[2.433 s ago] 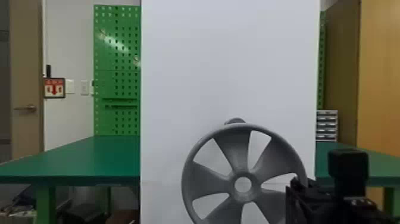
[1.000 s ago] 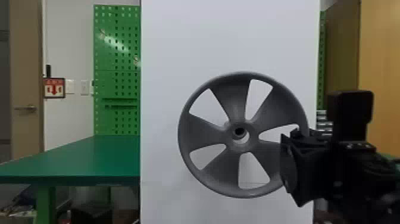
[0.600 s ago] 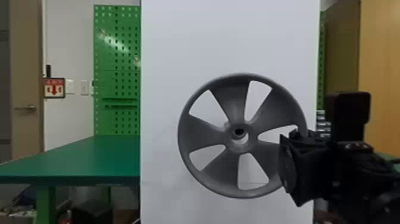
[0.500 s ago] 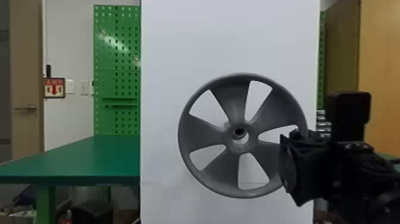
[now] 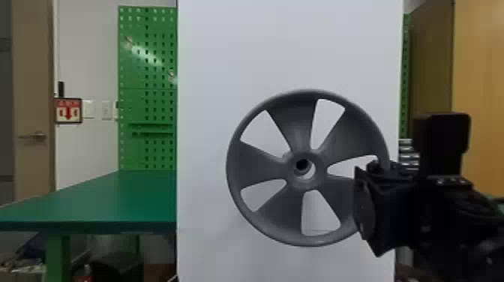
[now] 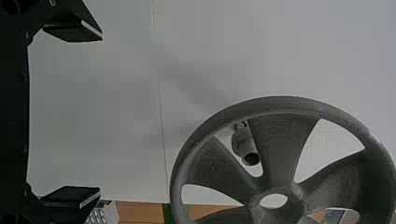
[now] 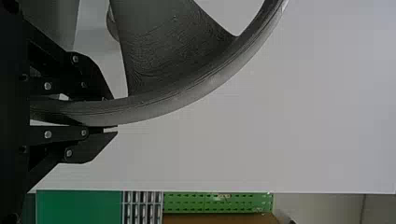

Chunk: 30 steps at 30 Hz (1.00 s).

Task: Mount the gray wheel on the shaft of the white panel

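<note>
Your right hand (image 5: 375, 210) is closed on the rim of the gray wheel (image 5: 296, 123), which extends leftward from it — in front of the white panel (image 5: 225, 48) and its shaft (image 6: 243, 142). Your left hand (image 6: 100, 114) is open and empty — well apart from the rim.

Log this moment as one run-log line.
right gripper: jaws closed on rim of gray wheel | wheel: in front of white panel, off shaft | left gripper: jaws open, empty
</note>
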Available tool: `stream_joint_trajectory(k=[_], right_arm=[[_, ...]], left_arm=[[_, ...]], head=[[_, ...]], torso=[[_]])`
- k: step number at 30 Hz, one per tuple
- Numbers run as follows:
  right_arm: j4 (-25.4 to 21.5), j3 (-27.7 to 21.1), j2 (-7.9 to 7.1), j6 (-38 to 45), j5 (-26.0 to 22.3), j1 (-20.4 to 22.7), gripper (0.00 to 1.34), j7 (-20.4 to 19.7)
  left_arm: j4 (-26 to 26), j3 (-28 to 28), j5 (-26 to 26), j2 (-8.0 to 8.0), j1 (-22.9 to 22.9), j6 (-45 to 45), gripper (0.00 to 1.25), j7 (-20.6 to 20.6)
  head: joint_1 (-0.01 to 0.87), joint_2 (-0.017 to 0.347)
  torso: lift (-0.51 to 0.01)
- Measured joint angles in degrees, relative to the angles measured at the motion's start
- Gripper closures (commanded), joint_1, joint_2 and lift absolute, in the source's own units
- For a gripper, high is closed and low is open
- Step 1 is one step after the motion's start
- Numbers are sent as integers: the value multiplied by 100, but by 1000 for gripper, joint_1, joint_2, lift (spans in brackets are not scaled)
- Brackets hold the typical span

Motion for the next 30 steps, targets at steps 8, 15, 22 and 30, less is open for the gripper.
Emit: stream_joint_trajectory(k=[8, 15, 22, 30], right_arm=[[0, 6, -1, -75, -17, -33, 1184, -13], [20, 4, 10, -163, -64, -41, 1184, -18], [97, 3, 18, -186, -110, -67, 1184, -18], [178, 1, 2, -202, -114, -121, 1184, -29]], left_arm=[[5, -10, -5, 0, -7, 9, 117, 0], [9, -18, -7, 0, -10, 15, 117, 0], [9, -19, -11, 7, -19, 25, 117, 0], [9, -28, -14, 9, -27, 32, 117, 0]], head=[[38, 40], [38, 40], [38, 40], [38, 40]], torso=[[-487], [-487], [-487], [-487]])
